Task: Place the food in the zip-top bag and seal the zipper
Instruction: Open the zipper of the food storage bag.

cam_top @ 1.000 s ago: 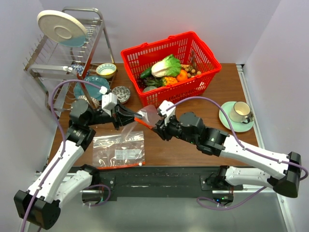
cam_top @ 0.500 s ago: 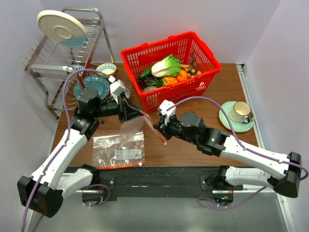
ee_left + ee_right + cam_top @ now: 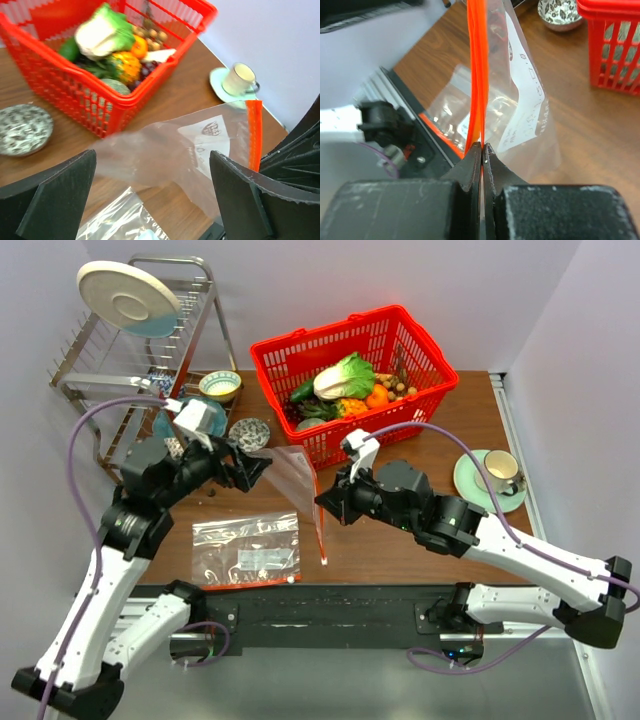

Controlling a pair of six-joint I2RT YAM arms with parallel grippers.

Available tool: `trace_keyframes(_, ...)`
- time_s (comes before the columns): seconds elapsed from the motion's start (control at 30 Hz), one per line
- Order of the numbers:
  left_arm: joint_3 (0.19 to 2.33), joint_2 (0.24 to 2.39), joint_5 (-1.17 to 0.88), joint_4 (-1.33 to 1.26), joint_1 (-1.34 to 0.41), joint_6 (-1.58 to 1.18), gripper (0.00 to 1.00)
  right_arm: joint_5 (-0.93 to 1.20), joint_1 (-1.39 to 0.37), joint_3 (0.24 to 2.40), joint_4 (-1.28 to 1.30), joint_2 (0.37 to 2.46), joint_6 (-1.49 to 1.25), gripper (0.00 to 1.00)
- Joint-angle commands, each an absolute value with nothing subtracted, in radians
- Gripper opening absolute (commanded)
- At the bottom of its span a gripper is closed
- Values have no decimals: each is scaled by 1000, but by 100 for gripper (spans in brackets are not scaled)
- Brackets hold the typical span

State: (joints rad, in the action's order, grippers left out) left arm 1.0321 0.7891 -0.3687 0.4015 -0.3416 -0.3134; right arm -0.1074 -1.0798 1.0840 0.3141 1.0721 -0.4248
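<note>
The right jaws are shut on the zipper (image 3: 476,75), so the bag (image 3: 292,472) hangs over the worktop (image 3: 390,550), strip running 12 to 6 o'clock. The left jaws, wide open and empty, face it from about 10 o'clock; the food (image 3: 345,377) lies in the basket (image 3: 400,418) at 1 o'clock.

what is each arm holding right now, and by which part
The right gripper holds the zip-top bag by its zipper, jaws shut on it. The left gripper is open and holds nothing.
</note>
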Motion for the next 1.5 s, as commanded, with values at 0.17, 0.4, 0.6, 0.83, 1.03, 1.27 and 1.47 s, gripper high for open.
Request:
trace_keyframes(0.17, 996, 609, -391, 460, -337, -435, 97, -212, -1077, 1080, 247, 1064, -716, 0)
trace_keyframes(0.4, 974, 663, -486, 448, -337, -449, 88, -241, -1078, 1060, 150, 1106, -903, 0)
trace_keyframes(0.6, 910, 709, -522, 342, -342, -492, 76, -310, -1077, 1109, 181, 1158, -925, 0)
trace_keyframes(0.83, 862, 762, -499, 230, -417, -528, 74, -317, -1077, 1154, 198, 1209, -930, 0)
trace_keyframes(1.03, 873, 821, -431, 222, -535, -500, 67, -351, -1077, 1192, 219, 1223, -934, 0)
trace_keyframes(1.27, 876, 844, -402, 229, -538, -479, 51, -345, -1078, 1197, 216, 1223, -933, 0)
trace_keyframes(1.47, 893, 854, -393, 244, -540, -453, 23, -333, -1077, 1195, 207, 1230, -933, 0)
